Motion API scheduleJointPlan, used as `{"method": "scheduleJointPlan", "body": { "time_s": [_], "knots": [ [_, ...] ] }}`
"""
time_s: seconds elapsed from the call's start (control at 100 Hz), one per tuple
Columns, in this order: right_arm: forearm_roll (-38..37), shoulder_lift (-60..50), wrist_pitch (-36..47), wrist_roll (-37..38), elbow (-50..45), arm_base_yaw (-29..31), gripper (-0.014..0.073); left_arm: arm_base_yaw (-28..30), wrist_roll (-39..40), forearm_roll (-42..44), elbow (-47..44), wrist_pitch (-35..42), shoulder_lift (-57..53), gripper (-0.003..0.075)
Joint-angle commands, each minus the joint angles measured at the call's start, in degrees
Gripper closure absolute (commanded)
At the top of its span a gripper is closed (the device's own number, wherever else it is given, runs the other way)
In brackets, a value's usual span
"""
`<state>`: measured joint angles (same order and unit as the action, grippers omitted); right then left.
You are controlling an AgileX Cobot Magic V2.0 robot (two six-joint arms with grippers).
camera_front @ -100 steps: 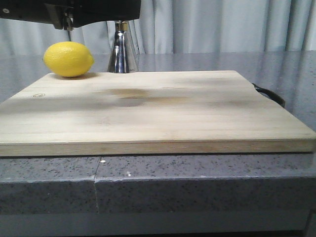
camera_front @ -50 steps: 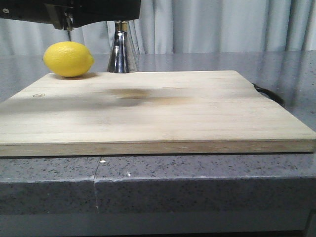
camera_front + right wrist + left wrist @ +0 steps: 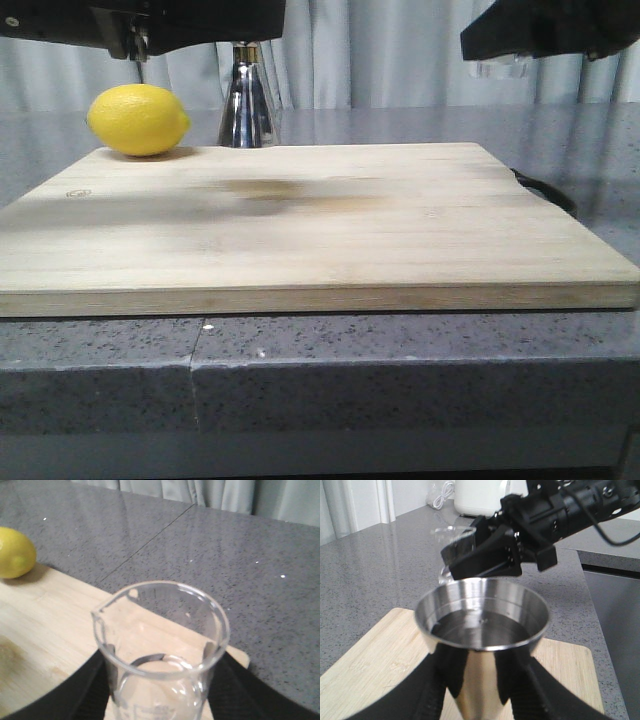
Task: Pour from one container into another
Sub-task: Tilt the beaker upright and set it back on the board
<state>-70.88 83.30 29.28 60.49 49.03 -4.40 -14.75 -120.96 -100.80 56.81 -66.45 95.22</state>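
Cutting board: bare wood.
Jigger: steel, rigid, slick; upright at board's far edge, left gripper clamped below cup.
Beaker: thin glass, light, fragile; aloft, right gripper clamped around body.

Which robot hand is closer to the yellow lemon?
The left. Its gripper holds the jigger right beside the lemon. The right gripper holds the beaker up over the board's far right side.
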Motion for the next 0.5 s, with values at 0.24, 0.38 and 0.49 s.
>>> {"method": "scheduleJointPlan", "body": {
  "time_s": [0.24,0.38,0.49],
  "knots": [
    [1.03,5.32,7.77,-10.47,3.26,0.5,0.0275,-0.5,0.4,-4.58,1.69,-6.3,-2.74,0.049],
    [1.03,7.71,9.12,-10.47,5.46,0.5,0.0275,-0.5,0.4,-4.58,1.69,-6.3,-2.74,0.0489],
    [1.03,9.29,9.46,-10.47,6.51,0.5,0.0275,-0.5,0.4,-4.58,1.69,-6.3,-2.74,0.0489]
  ]
}}
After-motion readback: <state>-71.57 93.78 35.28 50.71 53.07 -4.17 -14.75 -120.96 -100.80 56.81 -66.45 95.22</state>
